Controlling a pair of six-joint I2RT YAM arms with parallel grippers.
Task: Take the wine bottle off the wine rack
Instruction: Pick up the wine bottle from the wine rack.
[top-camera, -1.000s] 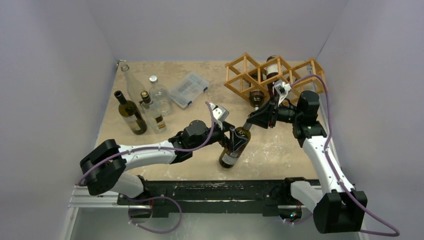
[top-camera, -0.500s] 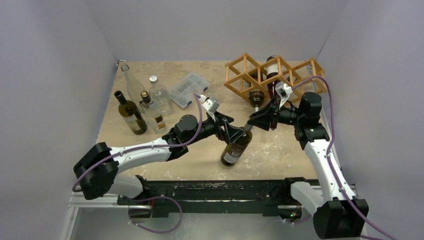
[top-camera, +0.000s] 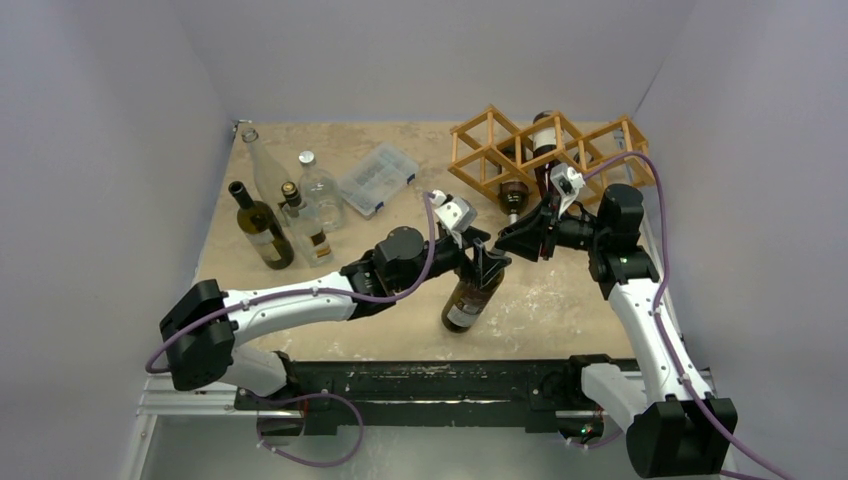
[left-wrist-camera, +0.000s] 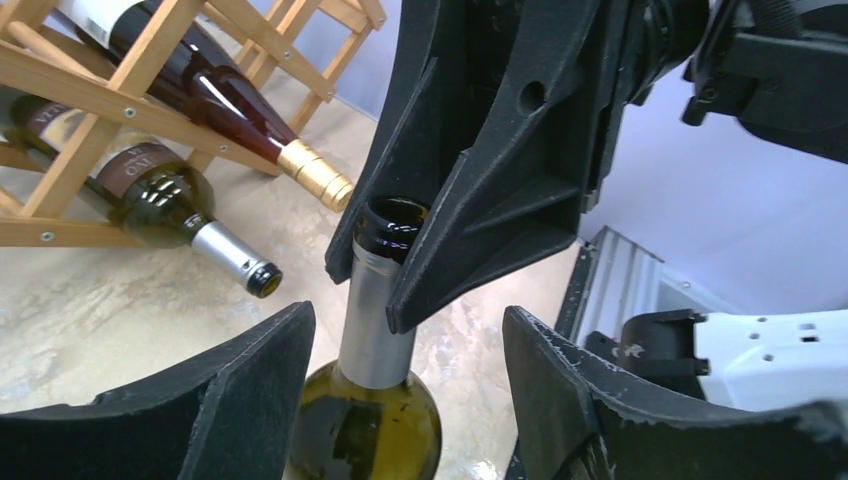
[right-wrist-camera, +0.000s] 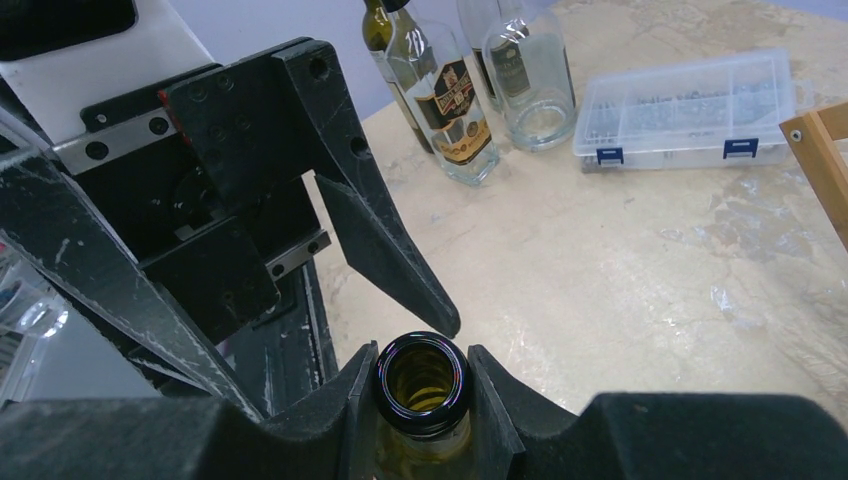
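Note:
An open olive-green wine bottle (top-camera: 468, 298) stands tilted on the table in front of the wooden lattice wine rack (top-camera: 478, 150). My right gripper (top-camera: 500, 247) is shut on its neck just under the lip; the right wrist view shows the bottle's mouth (right-wrist-camera: 440, 345) pinched in the right gripper (right-wrist-camera: 422, 385). My left gripper (top-camera: 487, 264) is open, and its two fingers straddle the bottle's neck (left-wrist-camera: 372, 320) without touching it. In the left wrist view the left gripper (left-wrist-camera: 405, 400) sits below the right gripper's fingers (left-wrist-camera: 480, 180). The rack (left-wrist-camera: 90, 100) shows at upper left.
Two dark bottles (top-camera: 543, 140) (top-camera: 513, 192) lie in the rack, necks toward the arms. Several bottles (top-camera: 262, 230) stand at the back left beside a clear plastic compartment box (top-camera: 378, 178). Grey walls close three sides.
My left gripper has swung right from beside the bottle, and its open fingers now straddle the neck. The right gripper and the bottle have barely moved over the last half second.

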